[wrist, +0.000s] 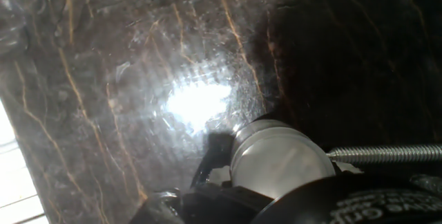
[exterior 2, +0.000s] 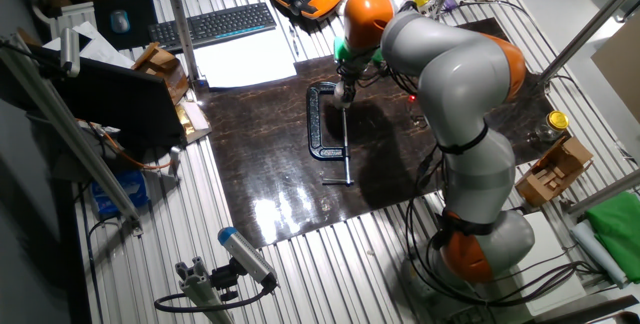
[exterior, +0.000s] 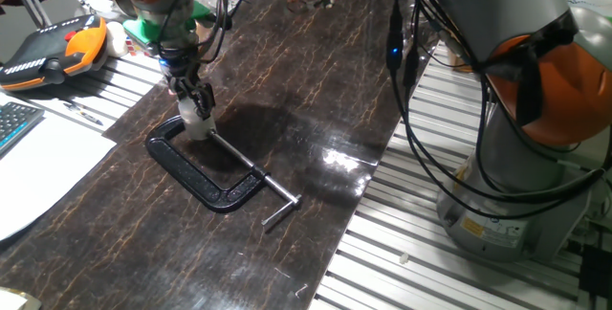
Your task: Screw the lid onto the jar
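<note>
My fingers [exterior: 196, 99] pinch the lid [exterior: 195, 114] from above, right over the jar [wrist: 276, 162], which sits clamped in the black clamp [exterior: 206, 171] on the counter [exterior: 316, 90] (so it cannot spin while I twist).

The jar [exterior: 198, 124] is small, whitish, translucent, upright at left of centre in one fixed view; the lid [wrist: 282, 160], pale and round, fills the hand view's lower middle.
</note>
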Action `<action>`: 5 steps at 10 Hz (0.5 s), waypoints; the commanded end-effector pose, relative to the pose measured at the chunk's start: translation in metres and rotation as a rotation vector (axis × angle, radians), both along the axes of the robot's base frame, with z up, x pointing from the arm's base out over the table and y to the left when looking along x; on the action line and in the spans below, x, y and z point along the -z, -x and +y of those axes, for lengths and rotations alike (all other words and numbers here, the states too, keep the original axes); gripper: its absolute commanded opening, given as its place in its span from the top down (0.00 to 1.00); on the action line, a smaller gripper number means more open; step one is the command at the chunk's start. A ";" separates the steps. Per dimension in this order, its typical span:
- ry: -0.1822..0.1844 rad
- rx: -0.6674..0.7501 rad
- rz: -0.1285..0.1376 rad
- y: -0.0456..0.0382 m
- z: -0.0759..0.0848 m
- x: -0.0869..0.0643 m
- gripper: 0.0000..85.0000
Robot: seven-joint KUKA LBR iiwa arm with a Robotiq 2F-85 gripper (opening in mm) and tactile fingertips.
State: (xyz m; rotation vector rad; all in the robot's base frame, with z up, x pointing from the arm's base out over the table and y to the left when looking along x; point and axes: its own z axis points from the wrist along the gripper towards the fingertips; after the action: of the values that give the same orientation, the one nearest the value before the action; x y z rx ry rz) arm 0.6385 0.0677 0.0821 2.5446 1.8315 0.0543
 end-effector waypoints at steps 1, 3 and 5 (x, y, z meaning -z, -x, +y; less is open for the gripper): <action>0.004 0.005 -0.001 0.0000 0.000 0.000 0.16; 0.010 0.016 -0.007 0.0000 0.000 0.000 0.08; 0.011 0.023 -0.004 0.0002 0.000 0.000 0.00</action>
State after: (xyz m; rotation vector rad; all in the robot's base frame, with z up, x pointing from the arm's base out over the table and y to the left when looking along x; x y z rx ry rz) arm 0.6381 0.0672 0.0821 2.5554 1.7959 0.0483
